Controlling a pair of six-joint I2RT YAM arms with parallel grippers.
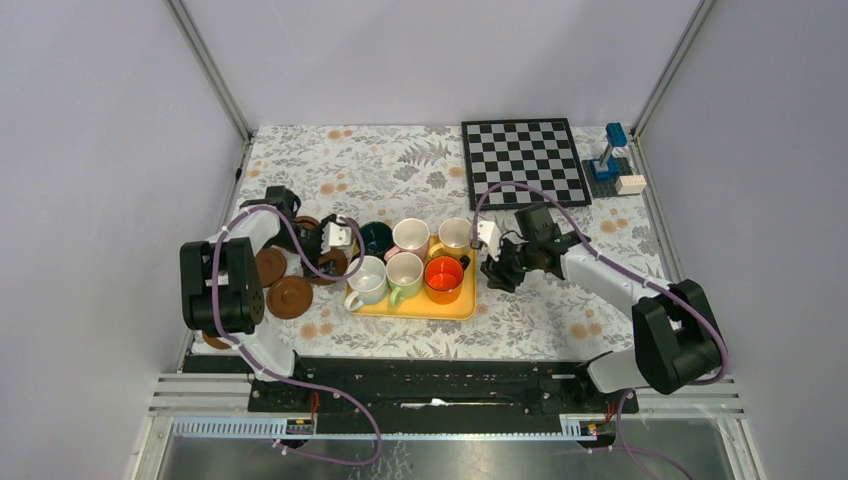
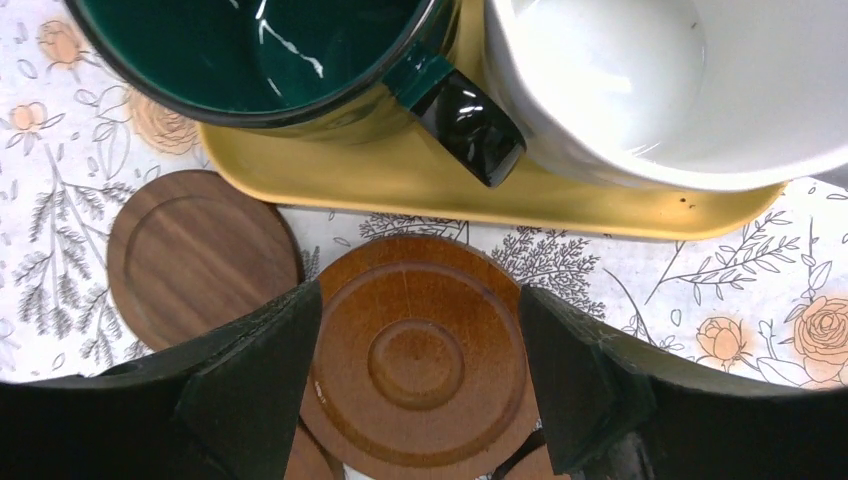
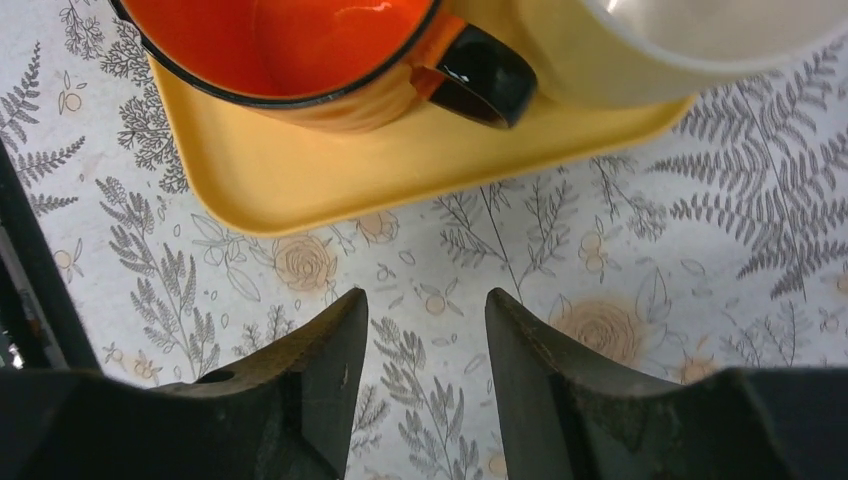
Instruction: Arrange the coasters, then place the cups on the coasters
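Observation:
Six cups stand on the yellow tray (image 1: 372, 306): dark green (image 1: 377, 238), pink (image 1: 410, 236) and cream-yellow (image 1: 455, 235) at the back, pale blue-white (image 1: 367, 280), light green (image 1: 405, 272) and orange (image 1: 444, 277) in front. Several brown coasters lie left of the tray, among them one (image 1: 290, 297) and another (image 1: 270, 265). My left gripper (image 2: 420, 300) is open, its fingers either side of a coaster (image 2: 420, 360) that lies among other coasters, with a further coaster (image 2: 195, 255) beside it. My right gripper (image 3: 427, 310) is open and empty over the cloth, just right of the tray (image 3: 300, 170) and the orange cup (image 3: 290, 50).
A chessboard (image 1: 525, 160) lies at the back right, with a blue block figure (image 1: 610, 150) and a white block (image 1: 630, 184) beside it. Metal frame posts and grey walls bound the flowered tablecloth. One coaster (image 1: 213, 340) lies near the left arm's base.

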